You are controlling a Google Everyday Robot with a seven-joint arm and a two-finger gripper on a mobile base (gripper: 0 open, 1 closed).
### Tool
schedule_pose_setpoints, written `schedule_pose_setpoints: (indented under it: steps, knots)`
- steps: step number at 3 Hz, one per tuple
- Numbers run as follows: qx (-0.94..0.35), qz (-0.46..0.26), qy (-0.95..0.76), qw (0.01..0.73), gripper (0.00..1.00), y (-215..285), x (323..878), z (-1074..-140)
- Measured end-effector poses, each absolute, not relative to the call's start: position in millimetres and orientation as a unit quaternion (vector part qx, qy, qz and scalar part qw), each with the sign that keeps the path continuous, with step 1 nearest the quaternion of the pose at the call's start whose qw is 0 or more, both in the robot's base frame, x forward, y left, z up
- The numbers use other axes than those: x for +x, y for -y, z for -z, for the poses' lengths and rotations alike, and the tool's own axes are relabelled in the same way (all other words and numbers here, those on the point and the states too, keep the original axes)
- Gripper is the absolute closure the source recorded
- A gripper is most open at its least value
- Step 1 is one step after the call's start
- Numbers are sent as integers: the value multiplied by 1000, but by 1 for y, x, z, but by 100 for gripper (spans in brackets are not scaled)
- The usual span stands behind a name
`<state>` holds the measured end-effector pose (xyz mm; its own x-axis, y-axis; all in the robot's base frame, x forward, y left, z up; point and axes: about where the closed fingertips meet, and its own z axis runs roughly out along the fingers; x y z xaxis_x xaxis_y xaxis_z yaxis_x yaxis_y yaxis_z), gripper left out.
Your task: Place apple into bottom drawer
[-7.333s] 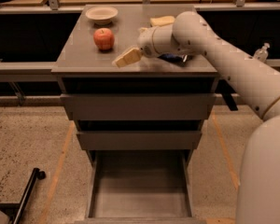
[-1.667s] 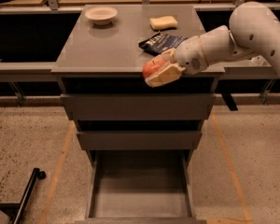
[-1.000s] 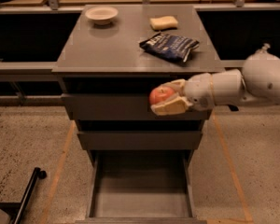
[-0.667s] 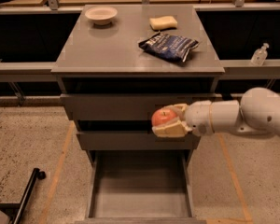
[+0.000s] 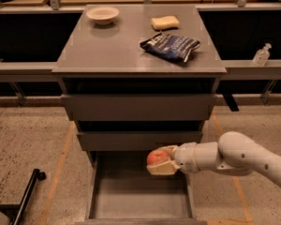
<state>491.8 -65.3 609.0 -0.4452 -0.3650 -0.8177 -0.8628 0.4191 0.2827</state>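
Note:
The red-orange apple (image 5: pixel 156 156) is held in my gripper (image 5: pixel 161 162), whose pale fingers are shut on it. The white arm reaches in from the lower right. The apple hangs over the open bottom drawer (image 5: pixel 131 201), above the right rear part of its flat grey floor and just below the front of the middle drawer (image 5: pixel 139 140). The drawer is pulled out and holds nothing else that I can see.
On the cabinet top (image 5: pixel 107 50) sit a white bowl (image 5: pixel 102 15), a yellow sponge (image 5: pixel 165 22) and a dark blue chip bag (image 5: pixel 170 46). The top drawer (image 5: pixel 138 107) is closed. A small bottle (image 5: pixel 262 55) stands on the right ledge. A black bar (image 5: pixel 28 197) lies on the floor at lower left.
My gripper took the apple off the cabinet top and carried it down past the front of the drawers. It now holds it lower, over the open bottom drawer.

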Motion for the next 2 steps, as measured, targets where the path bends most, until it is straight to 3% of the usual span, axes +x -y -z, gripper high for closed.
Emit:
schedule_pose_setpoints:
  steps: [2]
  knots:
    - [-409,-355,-766,345,100,56,490,-598]
